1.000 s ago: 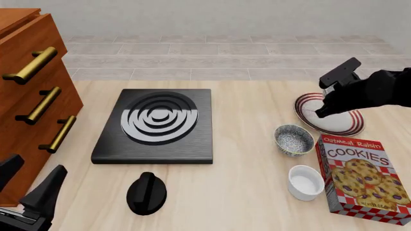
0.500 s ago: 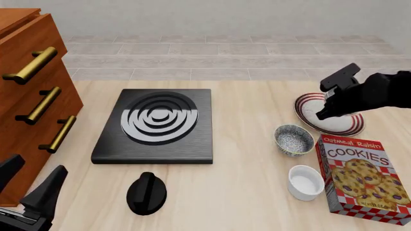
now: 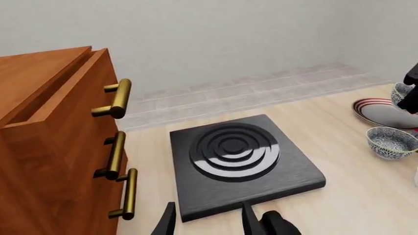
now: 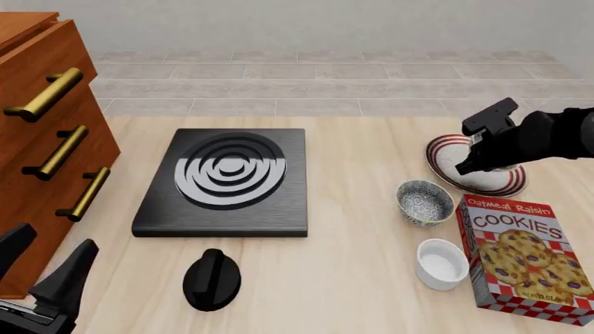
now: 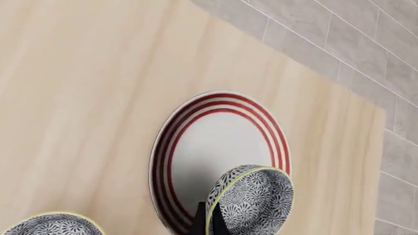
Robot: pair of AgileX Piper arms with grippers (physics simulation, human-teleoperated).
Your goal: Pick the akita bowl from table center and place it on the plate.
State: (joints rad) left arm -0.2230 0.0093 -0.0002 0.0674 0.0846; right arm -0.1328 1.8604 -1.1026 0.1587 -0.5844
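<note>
In the right wrist view my right gripper (image 5: 207, 224) is shut on the rim of an akita bowl (image 5: 251, 200), which hangs just above the red-striped plate (image 5: 196, 147). In the front view the right arm covers that bowl and much of the plate (image 4: 441, 152). A second, identical akita bowl (image 4: 425, 202) stands on the table just in front of the plate. My left gripper (image 4: 42, 261) is open and empty at the near left corner, far from both bowls.
A black burner block (image 4: 222, 181) lies mid-table, with a black knob (image 4: 211, 278) in front of it. A wooden drawer cabinet (image 4: 46, 139) stands at the left. A small white bowl (image 4: 442, 263) and a cookie box (image 4: 524, 257) sit at the near right.
My right arm has sunk a little toward the plate with the bowl in its grip. The left arm has stayed still.
</note>
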